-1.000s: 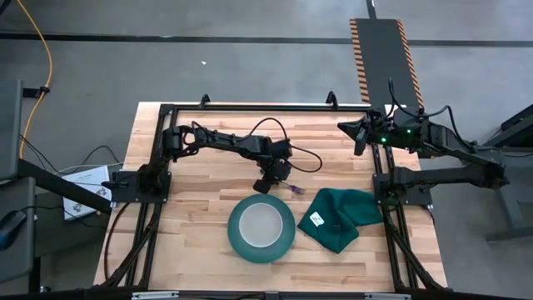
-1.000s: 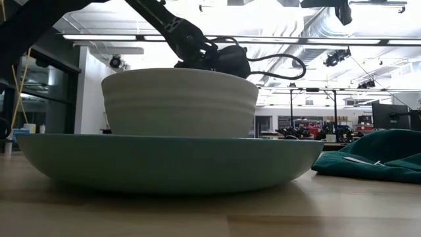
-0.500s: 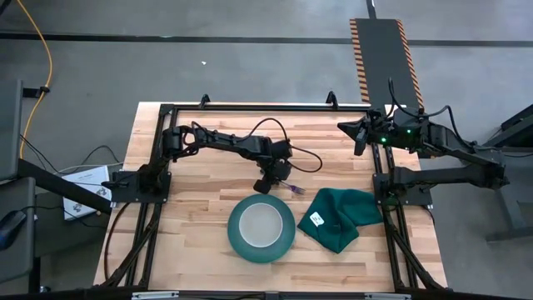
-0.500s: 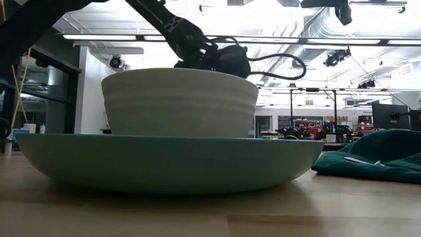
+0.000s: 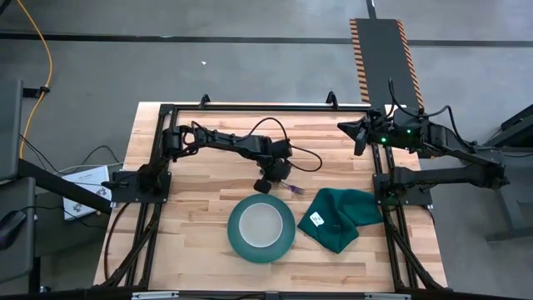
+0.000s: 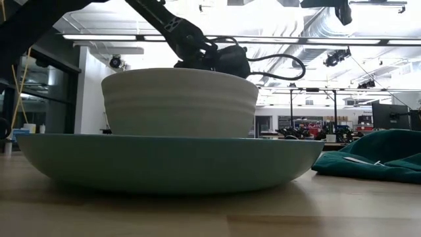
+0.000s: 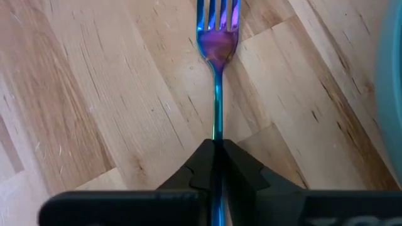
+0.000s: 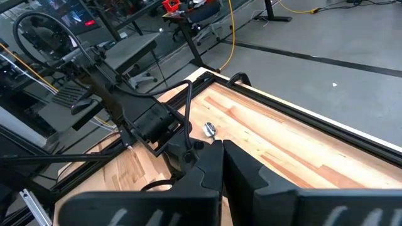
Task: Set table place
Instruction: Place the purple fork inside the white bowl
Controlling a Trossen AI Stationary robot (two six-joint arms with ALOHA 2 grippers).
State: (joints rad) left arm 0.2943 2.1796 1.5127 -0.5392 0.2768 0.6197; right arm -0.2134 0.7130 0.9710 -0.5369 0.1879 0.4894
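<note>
The left gripper [image 5: 268,180] sat over the middle of the table [image 5: 200,212], just behind the teal plate [image 5: 237,242], with its fingers [image 7: 242,169] pinched tight on the handle of the fork [image 7: 217,44]. From the wrist the fork ran straight out from between the closed jaws, tines forward, over the pale planks; from above its purple head poked out between the plate and the dark green cloth [image 5: 341,218]. Whether the fork was resting on the wood or held a little above it, I could not quite tell.

The white bowl [image 5: 260,225] was already seated in the plate, so the step in hand looked to be the laying of the fork. I saw no spoon anywhere on the table from above.

The right gripper [image 5: 361,137] waited at the far right corner of the table, well apart from everything, its fingers drawn together on nothing.

Next, I judged, the left arm would need to line the fork up alongside the plate's rim, set it flat on the wood clear of the cloth, and only then let go.
</note>
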